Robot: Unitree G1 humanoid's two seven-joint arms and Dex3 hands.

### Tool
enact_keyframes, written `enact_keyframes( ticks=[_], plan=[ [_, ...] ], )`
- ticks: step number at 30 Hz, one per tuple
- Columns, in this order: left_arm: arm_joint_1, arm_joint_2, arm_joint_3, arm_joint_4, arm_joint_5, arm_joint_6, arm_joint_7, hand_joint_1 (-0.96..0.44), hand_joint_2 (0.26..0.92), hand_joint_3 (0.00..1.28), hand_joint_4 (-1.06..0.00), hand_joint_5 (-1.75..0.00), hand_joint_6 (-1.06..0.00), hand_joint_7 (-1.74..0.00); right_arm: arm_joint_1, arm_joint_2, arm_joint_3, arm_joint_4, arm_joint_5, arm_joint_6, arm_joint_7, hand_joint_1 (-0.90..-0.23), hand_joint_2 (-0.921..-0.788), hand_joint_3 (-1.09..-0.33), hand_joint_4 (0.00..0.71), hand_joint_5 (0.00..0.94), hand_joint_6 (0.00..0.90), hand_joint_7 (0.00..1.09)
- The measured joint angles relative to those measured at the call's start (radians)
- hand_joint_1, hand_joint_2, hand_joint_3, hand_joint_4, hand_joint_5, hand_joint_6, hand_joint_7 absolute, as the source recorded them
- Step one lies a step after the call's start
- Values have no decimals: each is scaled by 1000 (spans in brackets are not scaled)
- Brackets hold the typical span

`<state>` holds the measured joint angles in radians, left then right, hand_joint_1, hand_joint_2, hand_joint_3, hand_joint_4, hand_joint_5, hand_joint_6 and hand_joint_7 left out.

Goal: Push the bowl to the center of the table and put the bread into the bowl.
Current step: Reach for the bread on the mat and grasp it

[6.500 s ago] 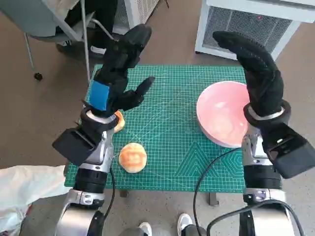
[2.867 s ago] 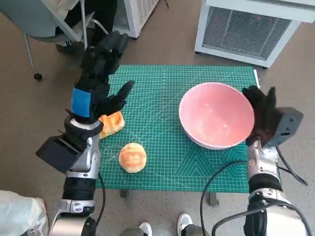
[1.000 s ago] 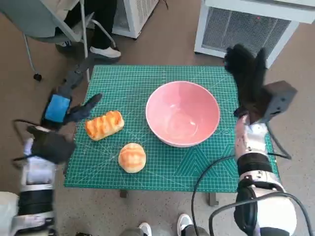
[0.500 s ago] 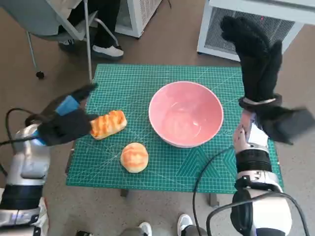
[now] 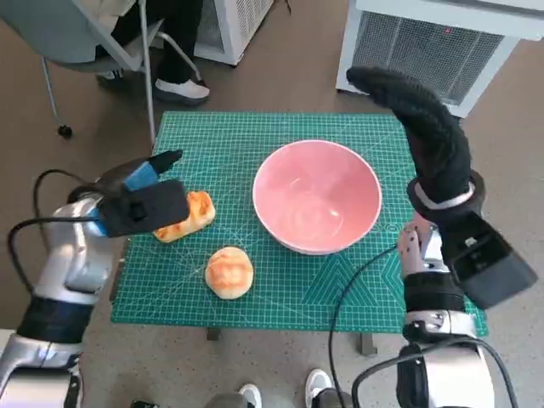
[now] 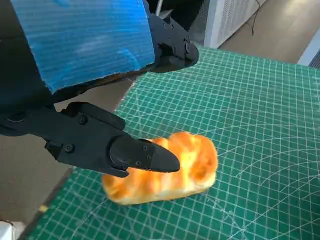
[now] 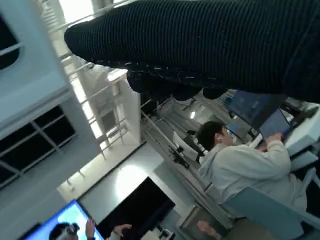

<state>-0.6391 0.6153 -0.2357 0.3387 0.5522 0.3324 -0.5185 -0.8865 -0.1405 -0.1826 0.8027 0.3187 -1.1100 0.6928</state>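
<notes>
left hand [image 5: 140,202] — fingers spread over the long bread [image 6: 165,170], holding nothing | right hand [image 5: 421,136] — raised, fingers extended, empty | pink bowl [image 5: 316,196] between the hands | round bun [image 5: 229,272] near left hand

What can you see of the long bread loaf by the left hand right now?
The long bread loaf is golden-orange with paler ridges, glazed-looking and whole. It lies flat on the green mat, left of the pink bowl and apart from it. The left hand hangs over it with fingers spread; contact is unclear.
</notes>
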Motion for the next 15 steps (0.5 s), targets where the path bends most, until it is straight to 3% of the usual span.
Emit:
enact_keyframes(
  ticks=[15],
  plan=[
    [-101,-92,-56,263,-7,-43,47,-512,883,2,-131,-1,-251,-5,13,-8,27,-14,-16,-19,-54,-593,-921,-759,279,5,328,23]
  ],
)
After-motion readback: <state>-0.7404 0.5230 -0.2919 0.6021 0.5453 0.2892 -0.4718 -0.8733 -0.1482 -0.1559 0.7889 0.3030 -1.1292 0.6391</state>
